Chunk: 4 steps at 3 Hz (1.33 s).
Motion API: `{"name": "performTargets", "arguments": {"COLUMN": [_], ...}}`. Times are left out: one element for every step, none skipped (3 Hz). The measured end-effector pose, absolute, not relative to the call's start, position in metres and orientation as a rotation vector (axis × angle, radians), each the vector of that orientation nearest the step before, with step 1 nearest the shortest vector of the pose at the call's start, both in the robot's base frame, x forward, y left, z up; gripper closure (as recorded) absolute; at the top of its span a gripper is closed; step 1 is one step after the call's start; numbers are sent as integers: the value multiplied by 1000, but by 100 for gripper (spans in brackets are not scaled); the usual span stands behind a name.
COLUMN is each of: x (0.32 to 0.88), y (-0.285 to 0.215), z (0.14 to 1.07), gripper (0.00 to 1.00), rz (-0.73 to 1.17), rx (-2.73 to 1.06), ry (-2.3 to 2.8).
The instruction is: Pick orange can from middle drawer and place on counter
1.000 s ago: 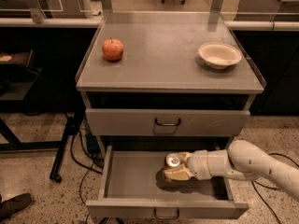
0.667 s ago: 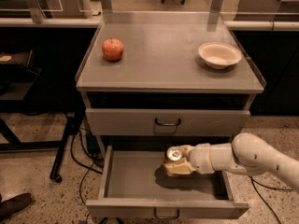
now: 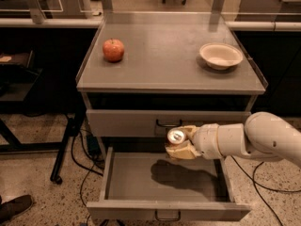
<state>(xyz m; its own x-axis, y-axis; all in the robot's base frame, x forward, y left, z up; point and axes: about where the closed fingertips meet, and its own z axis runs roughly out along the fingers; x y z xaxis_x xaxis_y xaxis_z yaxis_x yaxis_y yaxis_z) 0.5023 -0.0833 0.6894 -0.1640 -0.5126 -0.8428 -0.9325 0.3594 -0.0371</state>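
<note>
My gripper (image 3: pixel 179 143) is shut on the orange can (image 3: pixel 176 137), whose silver lid faces the camera. It holds the can in the air above the open middle drawer (image 3: pixel 136 185), in front of the closed drawer front above it. The can's shadow lies on the drawer floor. The drawer holds nothing else that I can see. The counter (image 3: pixel 164 62) lies above and behind the gripper. My white arm comes in from the right.
A red apple (image 3: pixel 113 49) sits at the counter's left and a cream bowl (image 3: pixel 220 55) at its right. The upper drawer (image 3: pixel 141 122) is closed. Dark side tables flank the cabinet. Cables and a stand leg (image 3: pixel 66 145) lie on the floor at left.
The gripper has lifted the can up out of the drawer, from near the drawer floor to the level of the upper drawer front.
</note>
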Motion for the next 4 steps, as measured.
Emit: {"name": "performTargets", "arguments": {"x": [501, 503, 513, 524], "y": [-81, -72, -64, -59], "z": [693, 694, 725, 764], "gripper": [100, 100, 100, 100], "rz": [642, 662, 629, 573], "rx": [-1285, -1316, -1351, -1388], "ry": [1810, 1798, 1755, 1708]}}
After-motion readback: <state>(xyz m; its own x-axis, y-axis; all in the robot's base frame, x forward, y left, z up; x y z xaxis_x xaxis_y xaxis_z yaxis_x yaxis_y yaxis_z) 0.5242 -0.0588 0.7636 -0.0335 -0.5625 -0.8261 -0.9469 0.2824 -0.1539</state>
